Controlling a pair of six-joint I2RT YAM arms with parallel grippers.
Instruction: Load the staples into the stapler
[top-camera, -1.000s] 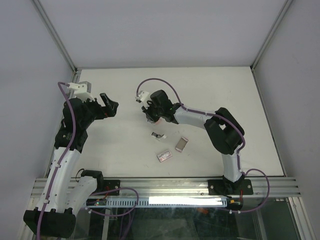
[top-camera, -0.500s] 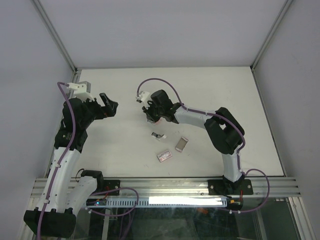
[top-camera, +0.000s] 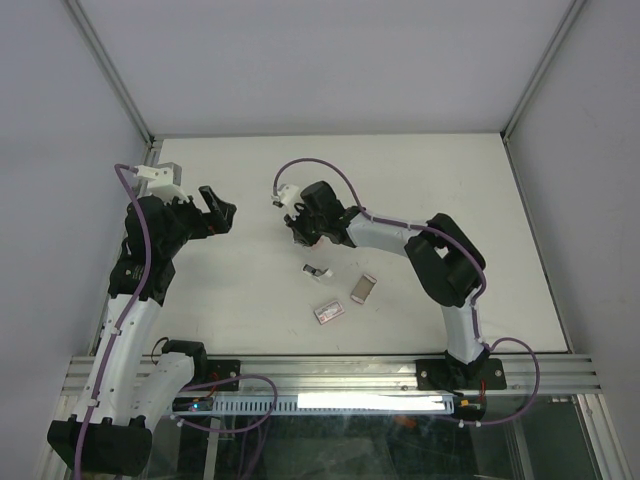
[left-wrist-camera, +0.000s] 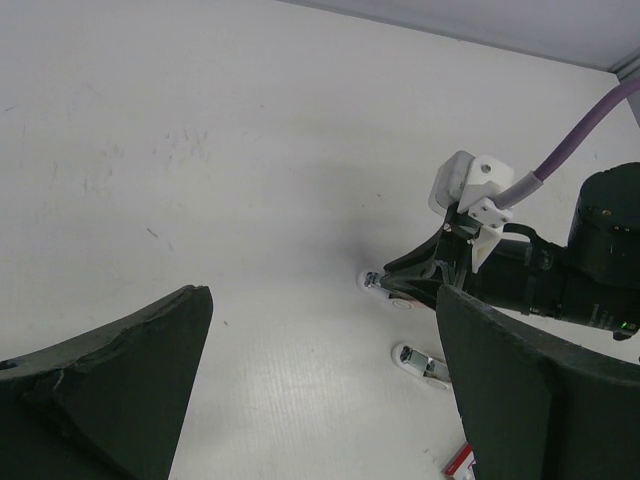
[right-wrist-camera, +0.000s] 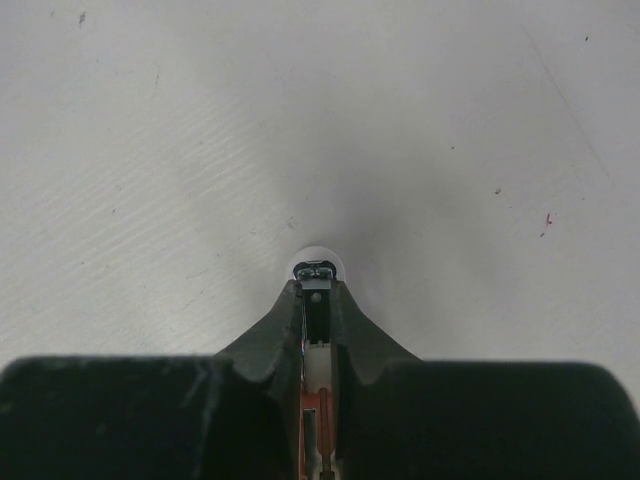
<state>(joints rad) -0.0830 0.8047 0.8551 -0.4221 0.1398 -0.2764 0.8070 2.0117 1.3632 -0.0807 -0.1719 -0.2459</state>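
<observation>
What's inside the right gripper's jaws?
A strip of staples, held over the stapler, whose white rounded tip and metal end poke out past the right gripper. The rest is covered by the fingers, so its magazine can't be seen.

The top view looks steeply down from above and behind the arm bases, taking in the whole counter (top-camera: 230, 290). The left wrist view looks low across it, past the left tool (left-wrist-camera: 322, 300), to the right tool (left-wrist-camera: 390, 282), which the top view also shows. The right wrist view sits close above the counter.
</observation>
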